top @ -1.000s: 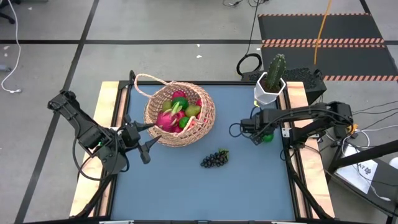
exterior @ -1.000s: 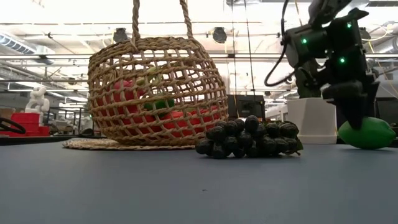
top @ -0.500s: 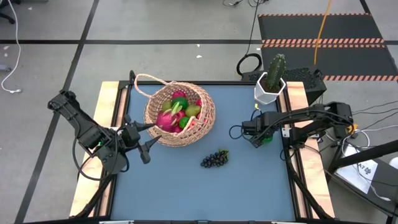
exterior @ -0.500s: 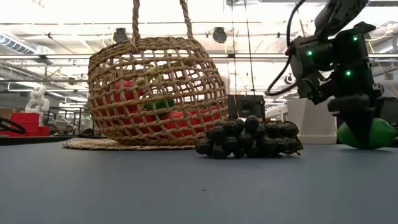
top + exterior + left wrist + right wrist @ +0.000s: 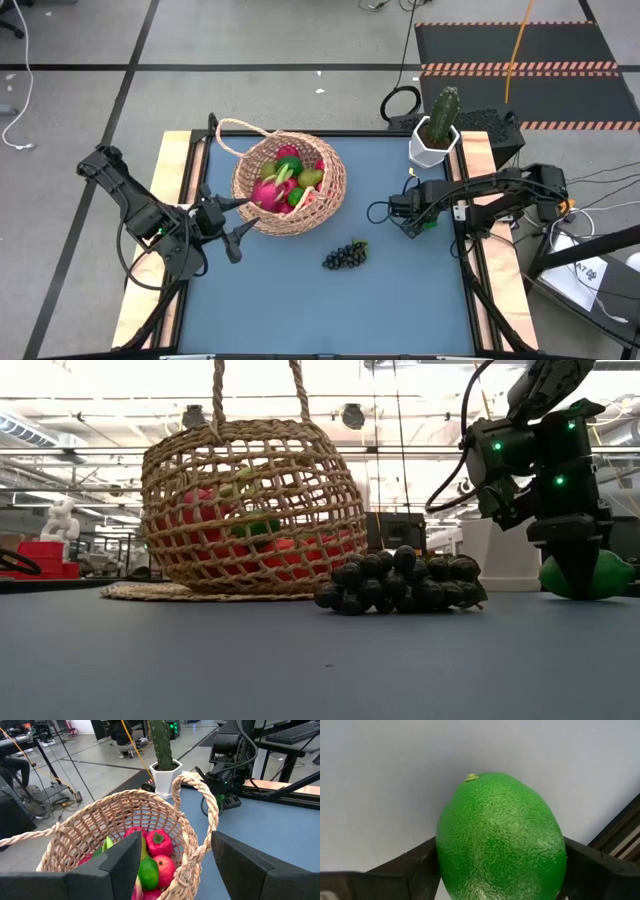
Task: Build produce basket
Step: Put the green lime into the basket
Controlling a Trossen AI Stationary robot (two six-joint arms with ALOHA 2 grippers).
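Lime [image 5: 501,840] – half-hidden between right claw [image 5: 428,222] fingers

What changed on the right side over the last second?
The right claw dropped lower over the lime and narrowed until its fingers sit against both sides. The lime is on the table, not lifted. Left claw, basket and grapes stayed put.

Blue table [image 5: 300,300]: basket [image 5: 325,205], grapes [image 5: 344,257], lime [image 5: 430,222].
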